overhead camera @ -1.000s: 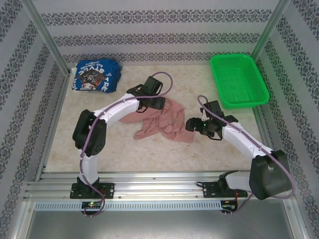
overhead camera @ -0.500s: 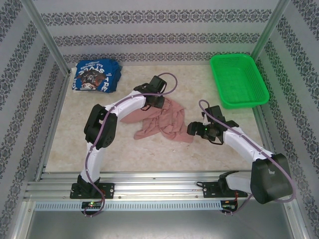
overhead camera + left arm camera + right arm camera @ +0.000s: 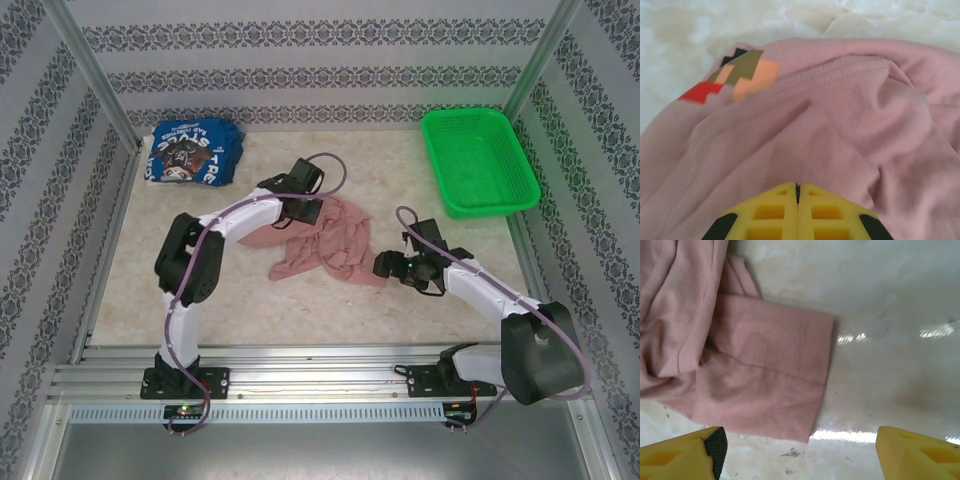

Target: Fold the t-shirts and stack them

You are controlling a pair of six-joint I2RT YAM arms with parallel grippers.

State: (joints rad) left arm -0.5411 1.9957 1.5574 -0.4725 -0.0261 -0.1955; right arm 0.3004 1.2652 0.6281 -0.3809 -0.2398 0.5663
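The left gripper (image 3: 797, 192) has its yellow fingers pressed together above the crumpled dusty pink cloth t-shirt (image 3: 325, 240) at mid-counter. The right gripper (image 3: 797, 452), spread wide, hovers beside the shirt's flat hem, its fingers cut off by the frame. The marbled cream counter (image 3: 300, 310) sits within patterned wallpaper walls (image 3: 320, 60). A folded royal blue t-shirt (image 3: 190, 155) lies far left and a green plastic mesh basket (image 3: 480, 160) far right. Close up, the left wrist view gives a blocky red-orange-olive print (image 3: 735, 75).

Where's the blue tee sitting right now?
In the top view, the blue tee lies folded in the table's far left corner, beyond the left hand and clear of the pink tee.
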